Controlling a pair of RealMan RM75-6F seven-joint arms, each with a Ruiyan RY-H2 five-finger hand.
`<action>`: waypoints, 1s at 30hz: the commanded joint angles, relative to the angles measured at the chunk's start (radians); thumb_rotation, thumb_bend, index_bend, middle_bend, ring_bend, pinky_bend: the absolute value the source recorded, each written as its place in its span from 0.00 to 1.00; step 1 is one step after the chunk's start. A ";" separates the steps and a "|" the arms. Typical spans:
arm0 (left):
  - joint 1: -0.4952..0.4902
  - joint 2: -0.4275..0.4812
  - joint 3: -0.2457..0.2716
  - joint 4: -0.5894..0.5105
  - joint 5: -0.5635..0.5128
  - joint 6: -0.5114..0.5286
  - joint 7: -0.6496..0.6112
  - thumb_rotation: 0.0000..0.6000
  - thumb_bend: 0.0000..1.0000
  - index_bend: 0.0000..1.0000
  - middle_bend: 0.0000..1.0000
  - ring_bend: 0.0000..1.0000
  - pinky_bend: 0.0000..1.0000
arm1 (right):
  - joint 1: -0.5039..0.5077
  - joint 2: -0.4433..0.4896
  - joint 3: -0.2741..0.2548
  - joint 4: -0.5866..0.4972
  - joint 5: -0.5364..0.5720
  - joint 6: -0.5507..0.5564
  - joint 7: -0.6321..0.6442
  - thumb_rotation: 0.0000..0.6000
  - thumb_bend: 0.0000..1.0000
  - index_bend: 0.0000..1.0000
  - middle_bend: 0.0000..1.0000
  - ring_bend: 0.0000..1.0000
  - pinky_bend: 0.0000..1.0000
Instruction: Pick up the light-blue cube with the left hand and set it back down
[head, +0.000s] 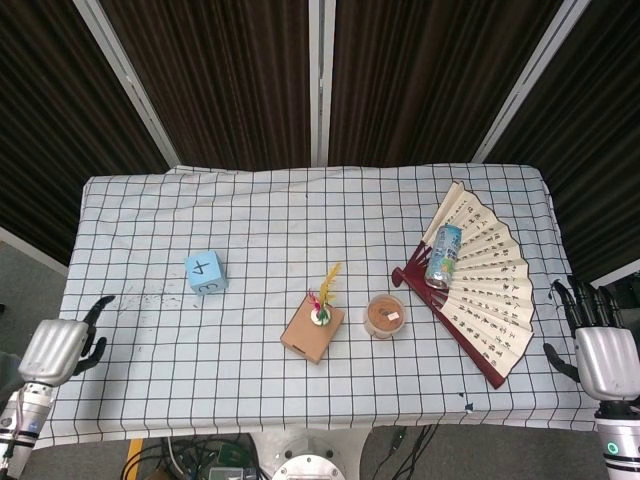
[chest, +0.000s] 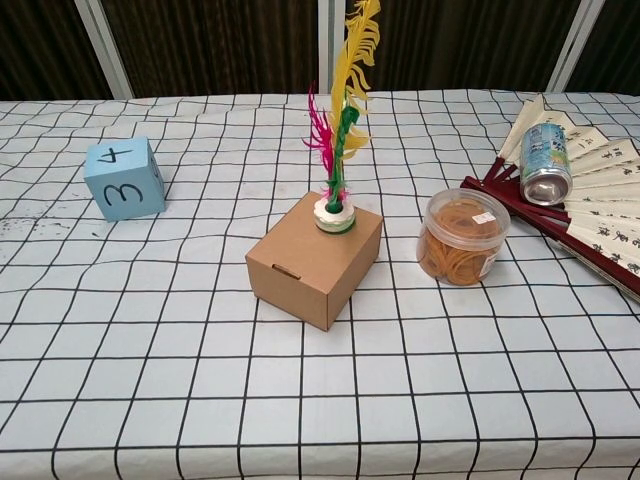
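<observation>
The cube (head: 204, 271) sits untouched near the surface's (head: 150, 210) left edge. The empty, mostly curled left hand (head: 60, 348) should be brought over it, fingers widened first.

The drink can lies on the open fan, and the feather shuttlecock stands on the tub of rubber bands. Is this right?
Not quite. In the chest view the feather shuttlecock stands on the cardboard box, not on the tub of rubber bands. The drink can does lie on the open fan.
</observation>
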 joint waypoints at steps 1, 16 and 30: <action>-0.057 0.008 0.023 -0.039 0.024 -0.084 0.021 1.00 0.50 0.19 0.83 0.82 0.83 | 0.002 0.001 0.003 -0.008 0.003 0.000 -0.008 1.00 0.18 0.00 0.00 0.00 0.00; -0.285 -0.063 -0.038 -0.112 -0.148 -0.383 0.350 1.00 0.54 0.21 0.81 0.83 0.83 | 0.019 0.016 0.014 -0.039 0.056 -0.050 -0.043 1.00 0.18 0.00 0.00 0.00 0.00; -0.442 -0.167 -0.088 -0.067 -0.333 -0.442 0.498 1.00 0.56 0.20 0.81 0.83 0.84 | 0.024 0.001 0.015 -0.010 0.069 -0.058 -0.028 1.00 0.18 0.00 0.00 0.00 0.00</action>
